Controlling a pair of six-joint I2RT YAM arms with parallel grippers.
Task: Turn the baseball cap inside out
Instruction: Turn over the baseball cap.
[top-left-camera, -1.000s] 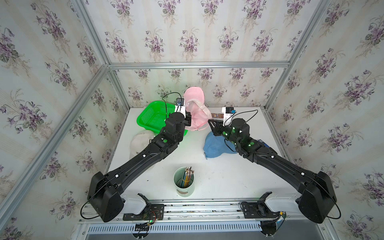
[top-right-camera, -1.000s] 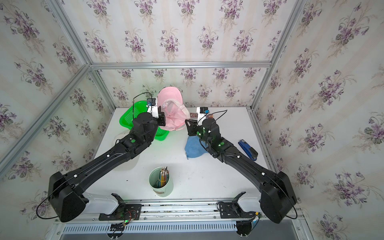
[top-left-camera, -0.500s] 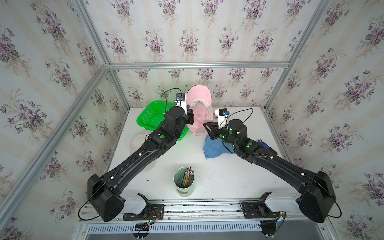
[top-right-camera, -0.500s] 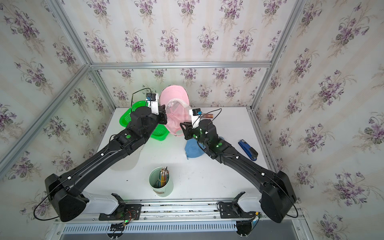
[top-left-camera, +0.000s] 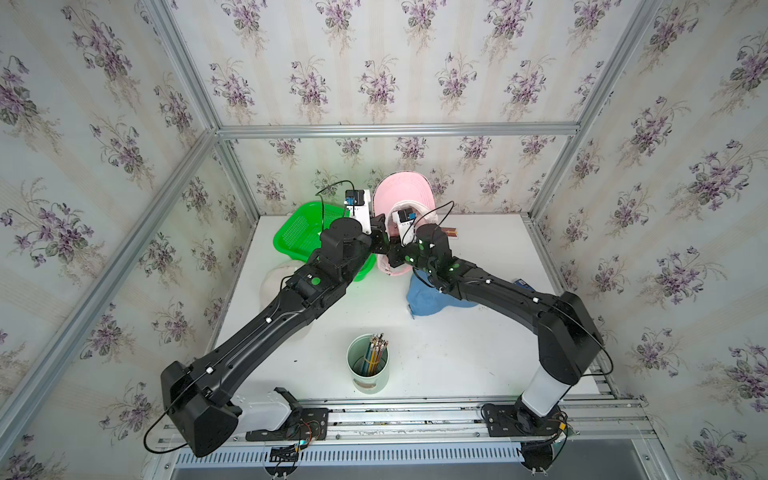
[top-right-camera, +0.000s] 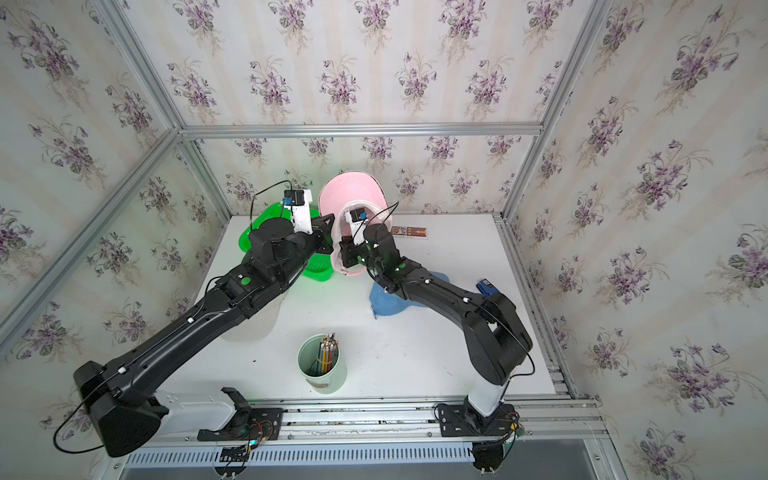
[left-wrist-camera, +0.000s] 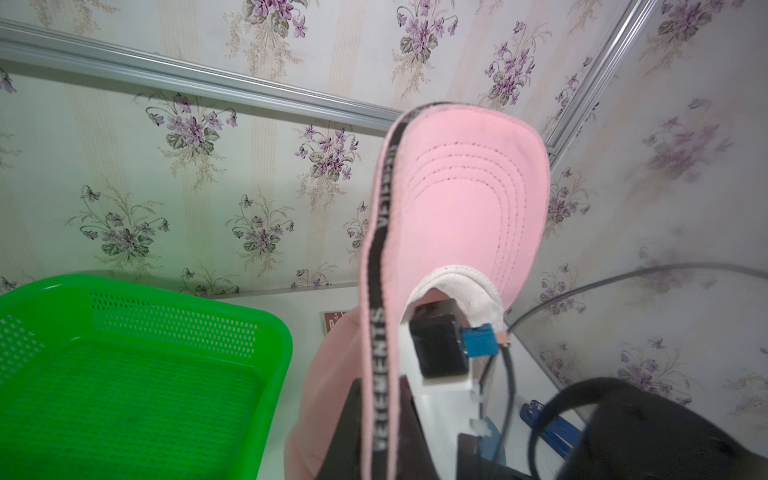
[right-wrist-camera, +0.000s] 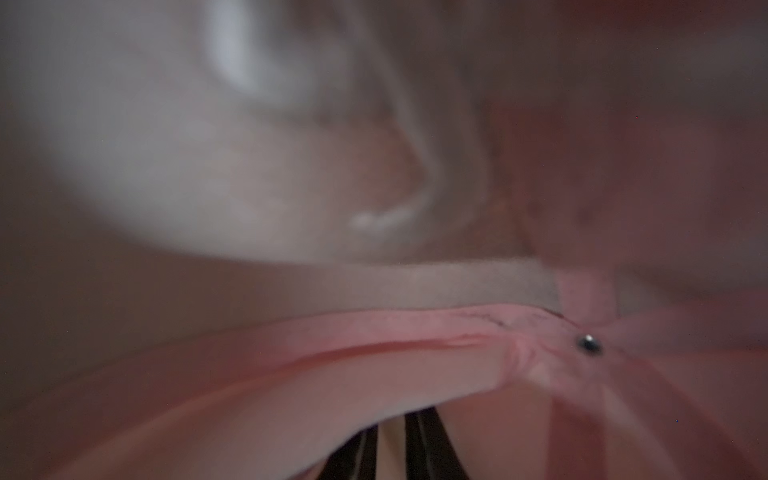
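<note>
The pink baseball cap (top-left-camera: 403, 193) is held up in the upper centre of both top views, above the far part of the white counter (top-left-camera: 457, 353). Its brim stands up toward the back wall, and the crown hangs below it.

The left jaws are pressed together on the side edge of the cap. The black lettered band (left-wrist-camera: 380, 345) runs down along that edge to the bottom of the left wrist view.

The right arm (top-left-camera: 490, 286) comes from the right side of the frame and ends inside the crown. Its wrist camera (left-wrist-camera: 440, 345) sits in the opening, under the pale sweatband.

The right wrist view shows mostly blurred pink and pale cloth (right-wrist-camera: 374, 374) very close. There are two dark tips at the bottom centre, probably the right jaws. I cannot tell if they are apart or clamped on cloth.

A green basket (top-left-camera: 299, 237) stands just left of the cap, partly under the left arm (top-left-camera: 291, 307). A blue cap (top-left-camera: 428, 301) lies on the counter right of centre, under the right arm. A pale green cup of pencils (top-left-camera: 368, 368) stands in the lower centre, well apart from the caps.
</note>
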